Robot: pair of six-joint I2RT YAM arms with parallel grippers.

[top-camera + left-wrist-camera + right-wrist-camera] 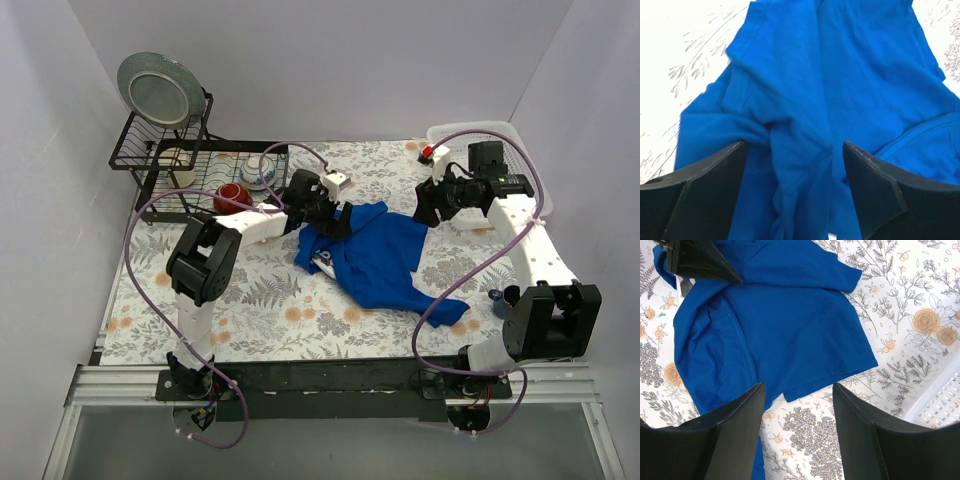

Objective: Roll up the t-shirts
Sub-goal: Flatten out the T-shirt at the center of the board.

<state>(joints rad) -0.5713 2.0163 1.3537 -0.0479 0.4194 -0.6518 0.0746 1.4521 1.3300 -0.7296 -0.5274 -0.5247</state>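
Note:
The royal-blue t-shirt [378, 255] lies crumpled on the floral tablecloth in the middle of the table, one part trailing toward the front right. A bit of its white graphic [325, 260] shows at its left edge. My left gripper [335, 222] is open and low over the shirt's back-left part. In the left wrist view a bunched fold of the shirt [805, 100] lies between the wide-apart fingers of the gripper [795, 150]. My right gripper [425, 208] is open and empty well above the shirt's back-right edge. In the right wrist view the gripper [797, 390] straddles the shirt's hem [790, 325].
A black wire dish rack [200, 170] stands at the back left with a grey plate [158, 88], a red bowl [232, 196] and a blue-and-white cup [258, 172]. A white plastic bin [490, 132] sits at the back right. A small blue object [497, 297] lies near the right arm.

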